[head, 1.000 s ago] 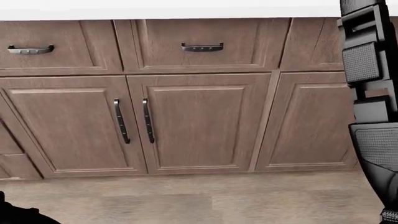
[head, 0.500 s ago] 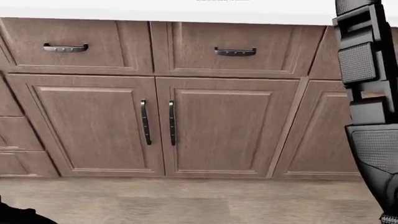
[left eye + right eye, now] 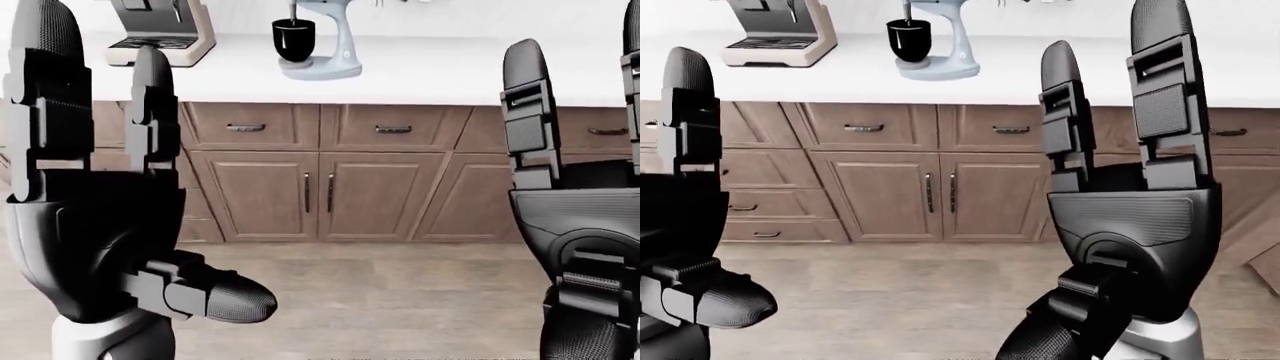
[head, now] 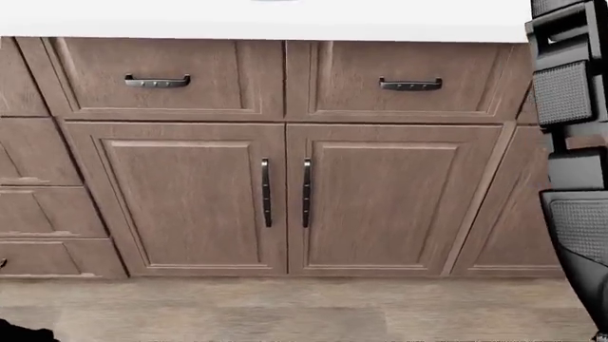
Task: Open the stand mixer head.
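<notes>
The stand mixer [image 3: 326,45] is pale blue with a black bowl [image 3: 293,39]. It stands on the white counter [image 3: 430,71] at the top middle of the left-eye view, its head cut off by the top edge. It also shows in the right-eye view [image 3: 940,41]. My left hand [image 3: 100,187] is raised close to the camera at the left, fingers straight up and open, holding nothing. My right hand [image 3: 1130,172] is raised at the right, fingers open and empty. Both hands are far from the mixer.
A coffee machine [image 3: 160,30] stands on the counter left of the mixer. Below are brown drawers and a double-door cabinet [image 4: 285,199] with dark handles. A drawer stack [image 4: 38,185] is at the left. Wood-look floor [image 3: 380,300] lies between me and the cabinets.
The whole head view has shifted: the cabinets slid to the right and slightly down, so the camera has turned or moved left. My right hand stays at the right edge.
</notes>
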Robot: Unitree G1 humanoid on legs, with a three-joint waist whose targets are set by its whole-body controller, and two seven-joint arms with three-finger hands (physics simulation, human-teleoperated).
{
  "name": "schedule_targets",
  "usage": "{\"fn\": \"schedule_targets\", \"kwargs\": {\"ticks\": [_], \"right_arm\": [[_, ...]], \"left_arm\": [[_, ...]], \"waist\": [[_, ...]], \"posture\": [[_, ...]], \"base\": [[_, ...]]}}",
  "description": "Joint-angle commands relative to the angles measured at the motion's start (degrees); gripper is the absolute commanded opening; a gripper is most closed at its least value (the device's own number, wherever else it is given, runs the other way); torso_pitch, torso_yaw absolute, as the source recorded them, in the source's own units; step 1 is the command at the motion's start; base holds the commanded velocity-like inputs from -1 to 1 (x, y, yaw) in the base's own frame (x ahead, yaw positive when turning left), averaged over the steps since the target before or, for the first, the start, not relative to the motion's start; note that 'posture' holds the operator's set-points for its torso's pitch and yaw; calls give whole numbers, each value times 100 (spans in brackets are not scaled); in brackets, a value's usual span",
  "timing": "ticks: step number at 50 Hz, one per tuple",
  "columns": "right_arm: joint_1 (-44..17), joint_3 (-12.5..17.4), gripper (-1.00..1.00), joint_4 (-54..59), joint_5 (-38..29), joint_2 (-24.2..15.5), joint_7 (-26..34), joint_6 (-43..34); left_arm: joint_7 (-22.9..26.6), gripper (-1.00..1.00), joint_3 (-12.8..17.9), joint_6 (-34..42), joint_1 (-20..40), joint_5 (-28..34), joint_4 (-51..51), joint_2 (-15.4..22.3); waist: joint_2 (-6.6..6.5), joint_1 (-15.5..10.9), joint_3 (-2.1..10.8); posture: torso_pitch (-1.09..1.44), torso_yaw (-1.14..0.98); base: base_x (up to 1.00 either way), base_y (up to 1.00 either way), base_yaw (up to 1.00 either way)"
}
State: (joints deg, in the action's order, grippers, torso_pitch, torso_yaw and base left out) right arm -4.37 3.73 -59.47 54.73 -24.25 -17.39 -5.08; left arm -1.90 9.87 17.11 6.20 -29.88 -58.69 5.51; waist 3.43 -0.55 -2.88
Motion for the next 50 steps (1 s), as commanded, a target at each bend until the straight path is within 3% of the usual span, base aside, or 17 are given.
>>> {"fn": "schedule_targets", "kwargs": {"ticks": [1,4,6,9,13,14,16,21,26,27,28,32,34,35,45,46,50], "right_arm": [[-91,64,100,-53,-15,-28,2,-2],[-129,137,100,-53,72,-3,-28,0],[-127,134,100,-53,84,-20,-5,16],[-109,116,100,-53,67,-29,0,-6],[-151,184,100,-53,111,24,-50,-99],[-138,179,100,-53,110,23,-15,-52],[-136,175,100,-53,103,12,-18,-54],[-132,163,100,-53,140,-28,-60,-52],[-136,183,100,-53,144,-8,-18,-23],[-137,182,100,-53,120,-9,-12,-26],[-139,187,100,-53,155,2,-25,-34],[-147,175,100,-53,88,48,-45,-133],[-146,177,100,-53,69,52,-40,-144],[-161,200,100,-53,84,68,-55,-166],[-149,105,100,-53,50,-4,-84,-33],[-150,99,100,-53,64,-11,-91,20],[-139,59,100,-53,63,-50,-126,2]], "left_arm": [[-8,100,36,-71,80,9,-65,20],[-5,100,27,-77,80,18,-61,16],[-14,100,29,-64,87,8,-76,18],[-6,100,24,-70,79,17,-76,16],[5,100,23,-83,66,24,-66,9],[5,100,18,-80,65,26,-80,10],[12,100,14,-87,59,32,-73,5],[14,100,20,-86,61,27,-73,6],[18,100,19,-89,57,31,-73,5],[14,100,24,-86,60,25,-71,5],[13,100,22,-83,60,24,-77,7],[6,100,24,-77,63,14,-78,8],[3,100,26,-71,66,9,-86,11],[2,100,31,-70,69,8,-83,14],[-25,100,57,-42,80,-42,-117,35],[-33,100,64,-35,86,-48,-120,38],[-29,100,56,-42,80,-43,-108,31]], "waist": [[-44,-15,75],[-137,-1,224],[-269,47,-363],[-225,53,-423],[-430,51,170],[-387,0,276],[-242,-96,-249],[353,-192,110],[-117,-30,109],[-222,42,-368],[-231,64,-381],[-370,31,308],[-726,121,377],[-778,79,34],[190,-23,-144],[-80,40,-254],[56,81,60]], "posture": [[0,0],[0,0],[0,0],[0,0],[0,0],[0,0],[0,0],[0,0],[0,0],[0,0],[0,0],[0,0],[0,0],[0,0],[0,0],[0,0],[0,0]], "base": [[0,0,0],[18,0,0],[100,0,0],[100,0,0],[19,0,0],[100,0,0],[100,0,0],[64,0,0],[19,0,0],[100,0,0],[100,0,0],[49,0,0],[0,0,0],[0,0,0],[20,1,0],[91,10,0],[21,2,0]]}}
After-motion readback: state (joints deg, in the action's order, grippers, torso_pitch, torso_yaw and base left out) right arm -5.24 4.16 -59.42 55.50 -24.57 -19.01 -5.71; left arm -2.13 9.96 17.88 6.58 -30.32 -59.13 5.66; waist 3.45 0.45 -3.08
